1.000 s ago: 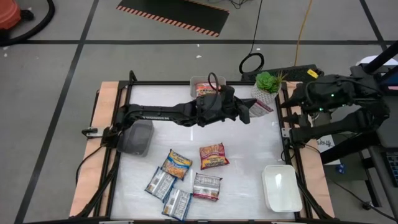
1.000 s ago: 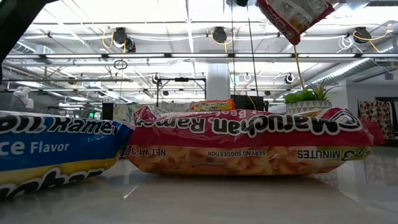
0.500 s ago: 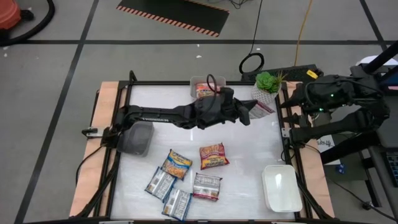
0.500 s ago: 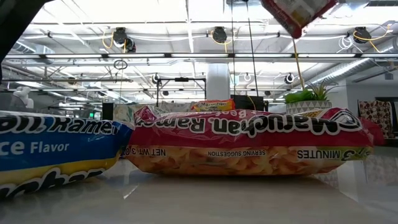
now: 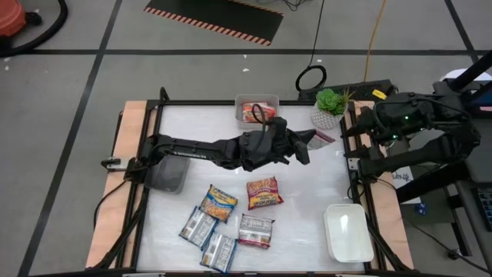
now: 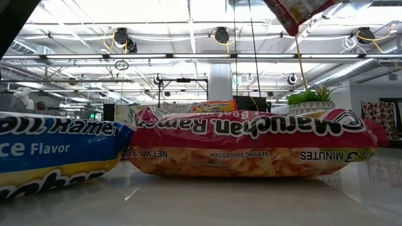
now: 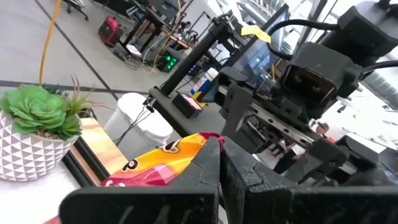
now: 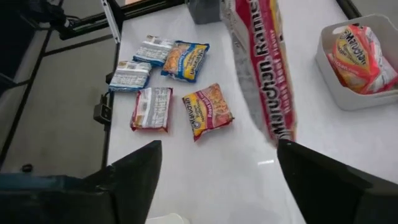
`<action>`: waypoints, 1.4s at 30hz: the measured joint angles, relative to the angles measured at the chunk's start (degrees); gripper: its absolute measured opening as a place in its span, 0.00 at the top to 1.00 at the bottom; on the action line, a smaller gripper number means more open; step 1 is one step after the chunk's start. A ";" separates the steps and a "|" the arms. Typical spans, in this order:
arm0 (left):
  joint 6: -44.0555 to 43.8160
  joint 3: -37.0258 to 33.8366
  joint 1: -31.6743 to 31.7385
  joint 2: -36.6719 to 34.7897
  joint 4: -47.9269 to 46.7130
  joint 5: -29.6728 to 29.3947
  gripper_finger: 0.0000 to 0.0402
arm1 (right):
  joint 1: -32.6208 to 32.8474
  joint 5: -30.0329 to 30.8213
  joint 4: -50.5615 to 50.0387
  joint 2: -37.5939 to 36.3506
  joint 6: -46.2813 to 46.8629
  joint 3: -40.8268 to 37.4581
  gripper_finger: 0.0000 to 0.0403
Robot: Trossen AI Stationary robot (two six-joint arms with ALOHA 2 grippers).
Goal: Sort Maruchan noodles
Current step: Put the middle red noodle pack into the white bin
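My left gripper (image 5: 306, 148) reaches level across the table's far middle, shut on a red-and-orange Maruchan noodles packet (image 5: 323, 138), which hangs high in the low view (image 6: 295, 11). My right gripper (image 8: 219, 149) waits open over the table's right edge (image 5: 367, 125), facing the packet (image 8: 261, 68). Several packets lie flat on the near table: a red one (image 5: 264, 192), a blue-and-yellow one (image 5: 219, 202), a maroon-silver one and two blue-silver ones. An orange packet (image 5: 254, 113) lies in the far tray (image 5: 270, 98). My left gripper pinches one end of the packet (image 7: 198, 144) between its two shut fingers. The fingers come level from the table's left. The packet is lifted clear of the table and hangs below the fingers, its printed face turned to the right wrist view.
A grey tray (image 5: 169, 171) sits by the left arm and a white tray (image 5: 350, 231) at the near right. A potted succulent (image 5: 330, 104) stands at the far right corner. Bare table lies between the loose packets and the white tray.
My left gripper has swung a little toward the table's near edge with the packet, which stays hanging clear of the table.
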 joint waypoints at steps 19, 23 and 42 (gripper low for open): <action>0.20 0.00 0.00 0.00 -0.07 0.24 1.00 | 0.02 5.65 4.87 5.68 -8.65 -0.02 0.15; 0.17 0.00 0.00 0.00 -0.07 1.16 1.00 | 0.00 7.65 5.84 7.48 -10.72 -0.02 0.16; -0.87 0.00 -2.38 0.00 0.01 1.31 1.00 | 0.02 6.08 4.80 12.36 -10.26 -0.04 0.25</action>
